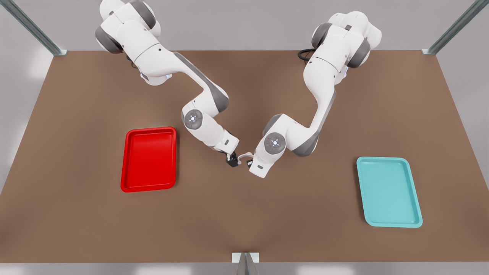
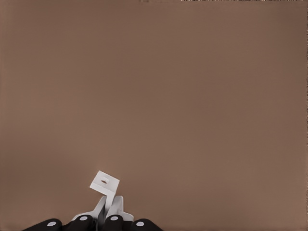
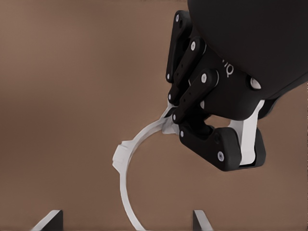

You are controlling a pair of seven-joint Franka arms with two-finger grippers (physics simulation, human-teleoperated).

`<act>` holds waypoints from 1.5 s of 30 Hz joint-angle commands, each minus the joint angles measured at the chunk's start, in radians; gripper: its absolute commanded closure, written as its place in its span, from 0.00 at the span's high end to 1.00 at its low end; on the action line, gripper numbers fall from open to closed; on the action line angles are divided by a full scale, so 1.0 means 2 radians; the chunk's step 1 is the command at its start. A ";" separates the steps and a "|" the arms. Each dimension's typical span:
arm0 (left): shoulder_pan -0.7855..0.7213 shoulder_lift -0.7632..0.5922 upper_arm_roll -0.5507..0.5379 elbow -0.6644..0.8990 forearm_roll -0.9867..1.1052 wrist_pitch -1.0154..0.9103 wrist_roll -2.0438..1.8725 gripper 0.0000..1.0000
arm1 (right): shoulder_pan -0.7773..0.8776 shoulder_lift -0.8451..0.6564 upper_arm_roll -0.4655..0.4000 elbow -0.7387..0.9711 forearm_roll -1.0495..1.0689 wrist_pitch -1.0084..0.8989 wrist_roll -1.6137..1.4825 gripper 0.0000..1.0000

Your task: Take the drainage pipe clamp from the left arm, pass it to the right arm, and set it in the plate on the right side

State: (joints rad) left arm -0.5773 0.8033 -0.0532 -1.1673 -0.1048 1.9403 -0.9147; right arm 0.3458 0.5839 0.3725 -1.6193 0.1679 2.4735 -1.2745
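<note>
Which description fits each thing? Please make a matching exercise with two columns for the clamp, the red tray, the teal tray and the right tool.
Things:
1. clamp
2. red tray
3. teal tray
4. right tool

Descriptions:
a. lies on the table at the front view's left
b. open, with its fingertips on either side of the white ring
c. gripped by the left tool above the table
d. lies on the table at the front view's right

Pairs: 1-c, 2-a, 3-d, 4-b
</note>
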 commanded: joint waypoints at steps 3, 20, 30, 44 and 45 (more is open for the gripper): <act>0.000 -0.001 0.001 0.002 -0.001 0.001 -0.043 0.21 | 0.001 0.014 0.000 0.007 0.000 0.015 -0.042 1.00; -0.001 0.000 0.000 0.004 -0.002 0.000 -0.050 0.21 | 0.006 0.036 -0.001 0.008 -0.003 0.028 -0.042 1.00; 0.000 0.000 0.000 0.004 -0.003 0.000 -0.050 0.21 | 0.012 0.050 -0.004 0.015 -0.003 0.033 -0.041 1.00; -0.001 -0.001 0.000 0.005 -0.003 -0.001 -0.049 0.60 | 0.013 0.062 -0.004 0.030 -0.004 0.031 -0.042 0.22; -0.001 -0.001 0.000 0.004 -0.003 -0.002 -0.049 1.00 | 0.012 0.062 -0.004 0.030 -0.003 0.031 -0.041 0.22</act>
State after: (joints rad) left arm -0.5783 0.8031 -0.0533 -1.1604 -0.1178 1.9447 -1.0044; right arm 0.3705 0.7084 0.3632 -1.5617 0.1600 2.5344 -1.3525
